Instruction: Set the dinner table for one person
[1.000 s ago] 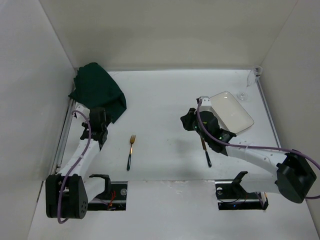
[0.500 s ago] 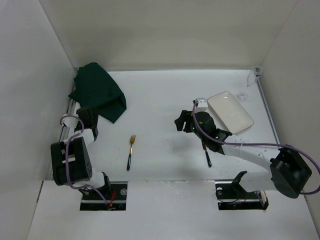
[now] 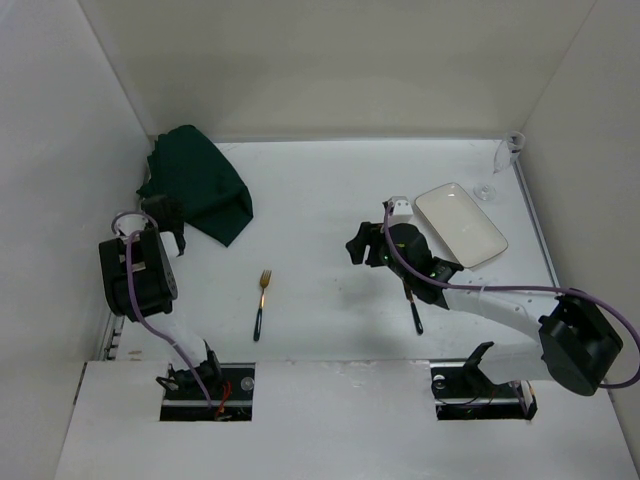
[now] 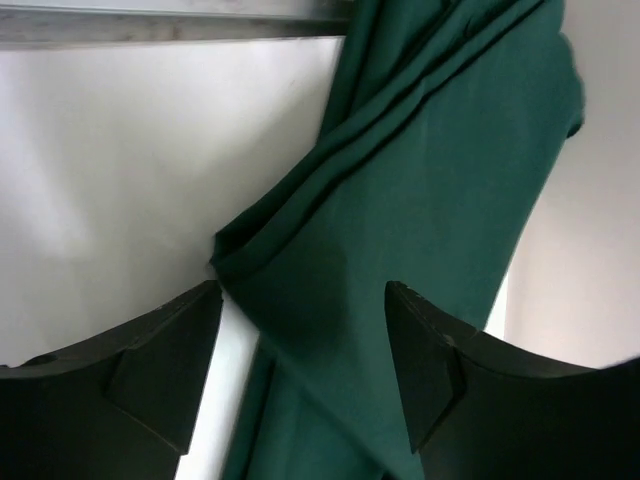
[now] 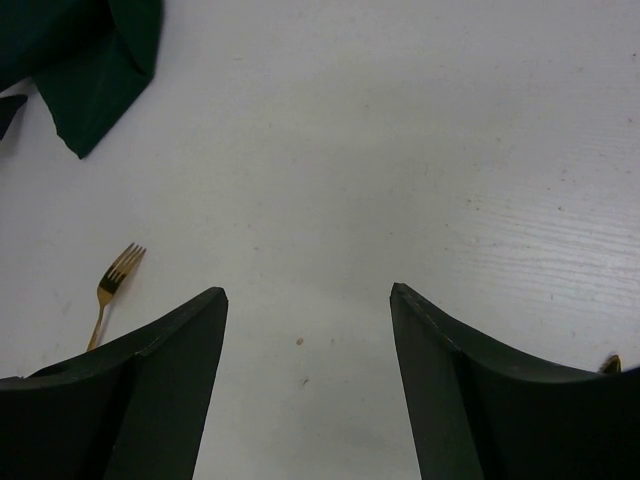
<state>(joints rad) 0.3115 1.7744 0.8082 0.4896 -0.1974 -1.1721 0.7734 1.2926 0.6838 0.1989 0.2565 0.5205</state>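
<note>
so left gripper is wide open, a fold of the green placemat right between its fingers. soft, light, floppy, i'd pinch that folded edge. right gripper open too, only the dinner table showing between its fingers, rigid, nothing to grab.

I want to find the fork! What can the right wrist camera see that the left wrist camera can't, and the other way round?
Only the right wrist view shows the gold fork, lying on the white table. Only the left wrist view shows the metal rail at the table's edge. Both show the green cloth and the table. Each also shows its own open fingers: the left gripper over the cloth, the right gripper over bare table.
</note>
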